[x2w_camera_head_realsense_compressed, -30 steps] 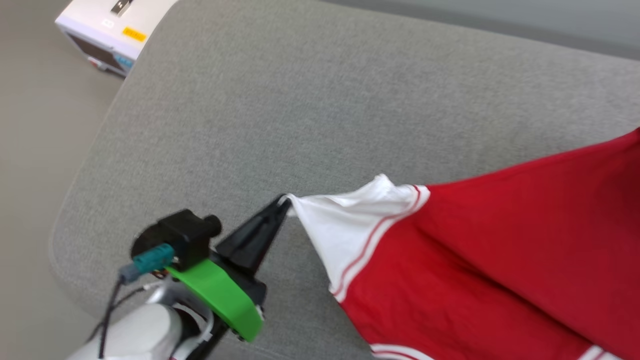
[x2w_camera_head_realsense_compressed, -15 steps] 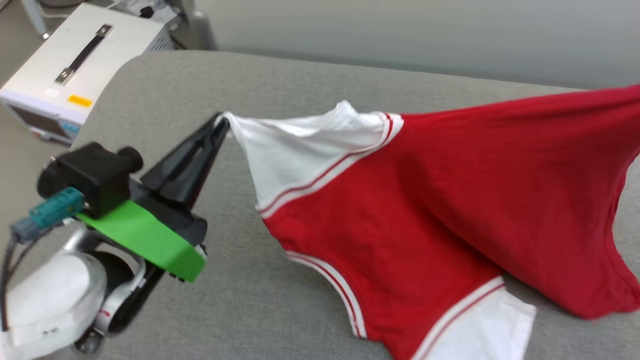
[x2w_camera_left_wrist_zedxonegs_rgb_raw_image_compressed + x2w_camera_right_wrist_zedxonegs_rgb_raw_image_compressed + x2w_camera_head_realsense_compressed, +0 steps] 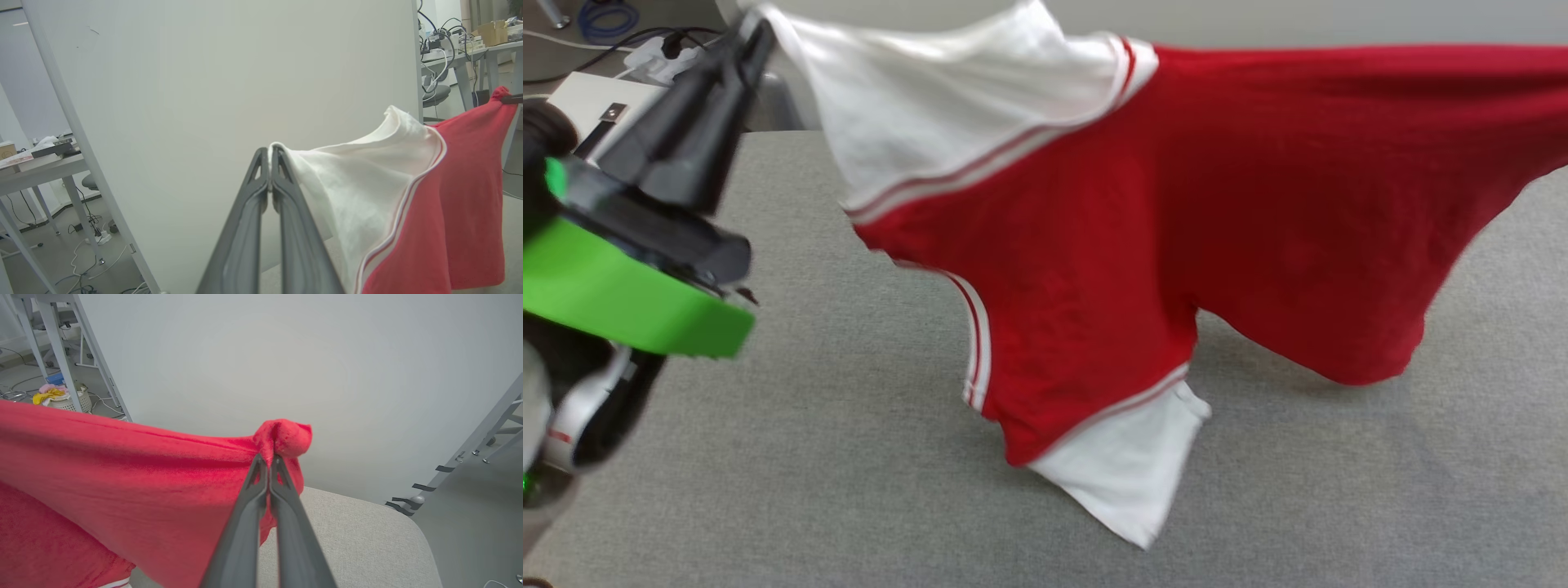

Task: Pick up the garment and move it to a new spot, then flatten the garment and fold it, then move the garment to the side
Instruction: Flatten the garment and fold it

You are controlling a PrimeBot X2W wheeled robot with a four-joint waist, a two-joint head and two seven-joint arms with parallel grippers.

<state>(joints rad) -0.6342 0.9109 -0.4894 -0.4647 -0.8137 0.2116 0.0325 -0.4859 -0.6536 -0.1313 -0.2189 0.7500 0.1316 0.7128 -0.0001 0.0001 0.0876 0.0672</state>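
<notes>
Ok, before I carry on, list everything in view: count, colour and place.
garment: one, red with white sleeves and striped trim, held in the air between both grippers above the cushion
cushion: one, grey, under the garment
equipment box: one, white, far left behind the left gripper
panel: one, white, upright behind the cushion
basket: one, white, holding yellow and pink cloth, on the floor by the panel
left gripper: one, dark fingers, shut on a white sleeve's edge
right gripper: one, dark fingers, shut on bunched red fabric
</notes>
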